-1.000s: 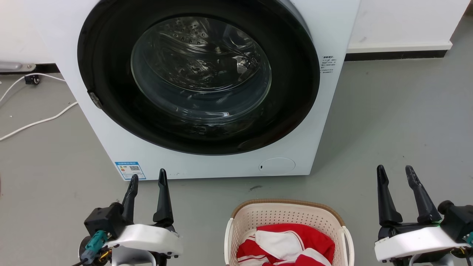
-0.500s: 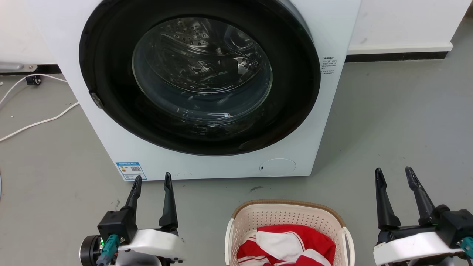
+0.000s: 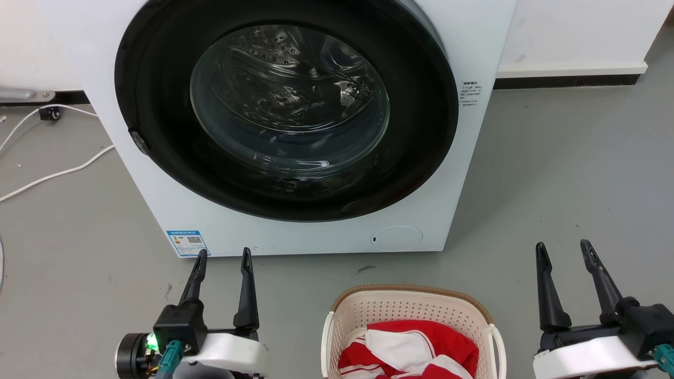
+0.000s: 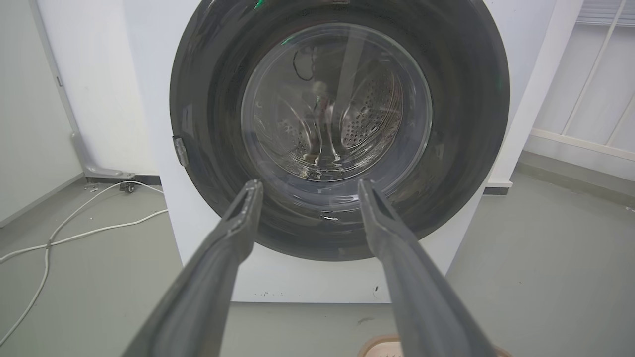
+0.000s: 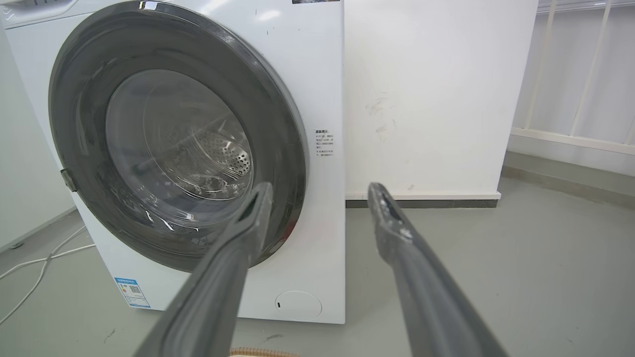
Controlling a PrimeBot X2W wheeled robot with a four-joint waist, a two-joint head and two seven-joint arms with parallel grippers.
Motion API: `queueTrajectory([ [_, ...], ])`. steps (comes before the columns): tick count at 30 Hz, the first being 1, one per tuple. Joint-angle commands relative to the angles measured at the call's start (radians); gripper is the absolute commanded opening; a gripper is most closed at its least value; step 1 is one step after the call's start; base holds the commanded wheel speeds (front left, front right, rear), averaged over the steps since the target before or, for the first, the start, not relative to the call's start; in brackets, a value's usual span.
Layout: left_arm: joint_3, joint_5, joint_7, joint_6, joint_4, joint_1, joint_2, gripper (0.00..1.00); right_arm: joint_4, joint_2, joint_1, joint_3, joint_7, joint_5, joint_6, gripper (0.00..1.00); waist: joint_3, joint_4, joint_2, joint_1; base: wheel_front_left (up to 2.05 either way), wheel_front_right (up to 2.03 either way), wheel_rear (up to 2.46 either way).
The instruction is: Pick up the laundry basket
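The laundry basket [image 3: 416,305] stands on the grey floor at the bottom middle of the head view, cream and perforated with a brown rim and white side handles; red and white cloth [image 3: 410,350] lies inside. A sliver of its rim [image 4: 382,345] shows at the bottom of the left wrist view, and a bit of that rim [image 5: 263,352] in the right wrist view. My left gripper [image 3: 223,259] is open, left of the basket and apart from it. My right gripper [image 3: 563,251] is open to the basket's right, nothing between its fingers.
A white washing machine [image 3: 474,31] with a shut round glass door [image 3: 288,100] stands just beyond the basket. White cables [image 3: 47,176] lie on the floor at the left. A white wall with a dark skirting [image 3: 566,80] runs at the back right.
My left gripper has shifted right, toward the basket, and slightly down the view. The right gripper has shifted slightly down the view. The basket has not moved.
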Motion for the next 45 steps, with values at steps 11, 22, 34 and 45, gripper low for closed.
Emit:
queueTrajectory([
  [11,-0.003,0.053,-0.021,0.003,-0.001,0.014,0.003,1.00,0.001,-0.005,0.015,-0.003,-0.019,-0.029,0.000,1.00,-0.001,0.001,-0.0001,0.0000,0.00,0.00,0.00],
  [22,0.002,0.047,-0.019,0.005,0.007,0.014,0.003,1.00,0.015,-0.005,0.014,-0.005,-0.019,-0.008,0.000,1.00,0.001,0.002,-0.0001,0.0000,0.00,0.00,0.00],
  [34,0.005,0.048,-0.019,0.002,0.010,0.013,0.003,1.00,0.015,-0.005,0.014,-0.004,-0.019,-0.004,0.000,1.00,0.005,0.000,-0.0001,0.0000,0.00,0.00,0.00],
  [45,-0.039,0.037,-0.019,-0.042,0.104,-0.081,0.003,1.00,0.075,-0.005,-0.040,-0.042,-0.019,-0.071,0.000,1.00,0.077,-0.003,-0.0001,0.0000,0.00,0.00,0.00],
])
